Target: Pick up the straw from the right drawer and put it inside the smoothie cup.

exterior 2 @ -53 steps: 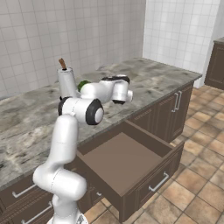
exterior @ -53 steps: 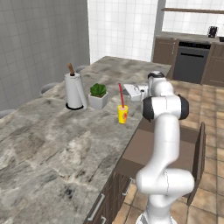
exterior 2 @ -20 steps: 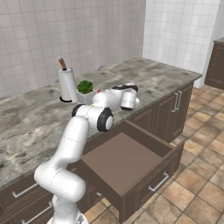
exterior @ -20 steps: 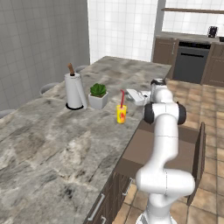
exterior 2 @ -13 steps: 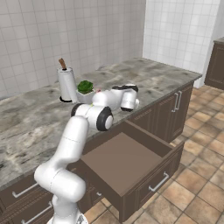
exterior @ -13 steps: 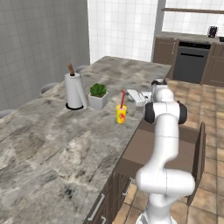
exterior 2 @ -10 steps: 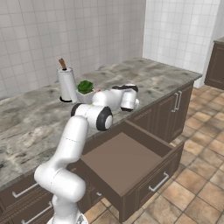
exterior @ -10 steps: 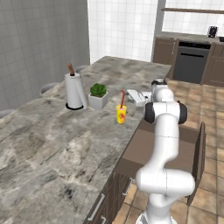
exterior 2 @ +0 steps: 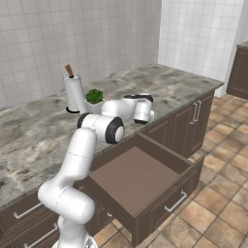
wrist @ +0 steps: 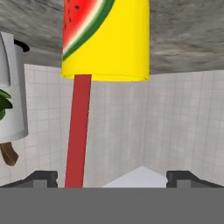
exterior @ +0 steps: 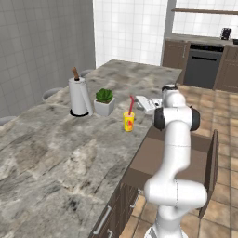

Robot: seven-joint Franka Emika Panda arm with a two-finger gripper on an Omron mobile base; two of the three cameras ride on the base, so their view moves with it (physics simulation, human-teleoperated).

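The yellow smoothie cup (exterior: pixel 128 122) with its watermelon mark stands on the counter, and the red straw (exterior: pixel 131 103) rises out of it at a slight tilt. My gripper (exterior: pixel 142 102) hovers level with the straw just to the cup's right, pointing at it. The hand view is rolled upside down: the cup (wrist: pixel 105 39) hangs from the top and the straw (wrist: pixel 78 131) runs down from its mouth. The gripper (wrist: pixel 112 177) is open, and the straw passes near the left fingertip (wrist: pixel 42 177) without being held. The right drawer (exterior 2: pixel 138 180) is pulled open and its brown floor is bare.
A white square pot with a green plant (exterior: pixel 104 102) and a paper towel roll (exterior: pixel 78 95) stand left of the cup. The open drawer's front panel (exterior: pixel 211 172) juts out beside my base. A marble counter edge (exterior: pixel 139 144) runs along the drawer.
The arm's elbow has swung round and the hand has drawn back a little from the cup. The straw stays standing in the cup. Over the last half second the arm and hand shift slightly right, away from the cup, and the straw's top leans a little further right.
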